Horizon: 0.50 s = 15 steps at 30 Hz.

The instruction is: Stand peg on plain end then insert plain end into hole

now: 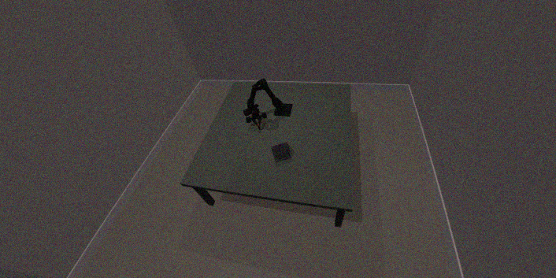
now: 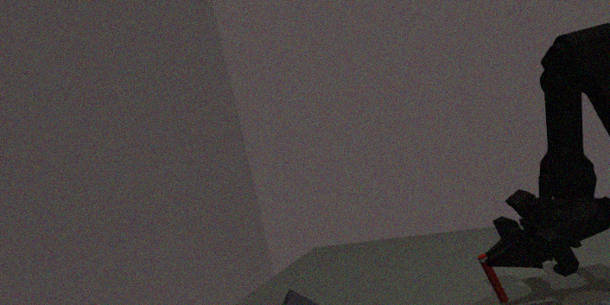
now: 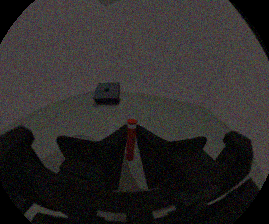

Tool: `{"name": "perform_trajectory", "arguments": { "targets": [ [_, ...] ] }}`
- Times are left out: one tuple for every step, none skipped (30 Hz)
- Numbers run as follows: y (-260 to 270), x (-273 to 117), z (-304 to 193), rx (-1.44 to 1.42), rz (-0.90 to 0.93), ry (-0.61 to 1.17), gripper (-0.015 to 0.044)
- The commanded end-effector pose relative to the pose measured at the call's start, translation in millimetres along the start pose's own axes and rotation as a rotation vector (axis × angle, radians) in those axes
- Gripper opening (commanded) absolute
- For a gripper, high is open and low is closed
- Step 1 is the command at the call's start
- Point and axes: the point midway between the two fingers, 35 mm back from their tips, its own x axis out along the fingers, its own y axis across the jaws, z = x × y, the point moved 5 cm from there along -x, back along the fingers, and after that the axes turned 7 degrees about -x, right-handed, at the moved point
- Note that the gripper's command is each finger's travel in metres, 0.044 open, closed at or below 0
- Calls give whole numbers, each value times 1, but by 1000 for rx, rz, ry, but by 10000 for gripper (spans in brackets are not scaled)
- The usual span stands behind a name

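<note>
Peg [image 2: 494, 281] [image 3: 130, 142] is tilting, banded end up, your gripper [image 1: 258, 121] [image 2: 485, 261] [image 3: 132, 127] clamping it near the band, well apart from the sloped panel [image 1: 281, 152] [image 2: 298, 299] [image 3: 107, 93]; you're seeing no readable writing.

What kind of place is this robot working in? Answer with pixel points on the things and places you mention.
Probably a dim robotics test room: a black robot arm [image 1: 261, 83] [image 2: 565, 125] on a plain table [image 1: 315, 169] [image 2: 367, 276], and a block [image 1: 282, 152] [image 3: 107, 93] with a hole.

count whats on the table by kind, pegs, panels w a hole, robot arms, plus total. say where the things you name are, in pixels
Peg, red with a white band [image 2: 495, 282] [image 3: 130, 145]: 1
Dark panel with a hole [image 1: 281, 152] [image 3: 113, 95]: 1
Robot arm [image 1: 254, 93] [image 2: 564, 125]: 1
Total: 3
</note>
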Motion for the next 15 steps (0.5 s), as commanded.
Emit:
{"name": "perform_trajectory", "arguments": {
  "targets": [
    [0,-1,-2,0,0,0,49],
    [0,-1,-2,0,0,0,49],
    [0,-2,-2,1,-1,-1,49],
    [0,-2,-2,2,-1,-2,49],
    [1,-2,-2,3,-2,-3,49],
    [1,-2,-3,3,-3,-4,49],
    [1,-3,-3,4,-3,-5,49],
    [1,-3,-3,5,-4,-6,49],
    [1,-3,-3,5,-5,-7,49],
    [1,-3,-3,6,-5,-8,49],
    [1,-3,-3,7,-6,-9,49],
    [1,-4,-4,7,-7,-10,49],
    [1,-4,-4,8,-7,-11,49],
    [1,-4,-4,9,-8,-13,49],
    [1,-4,-4,9,-9,-14,49]
  ]
}}
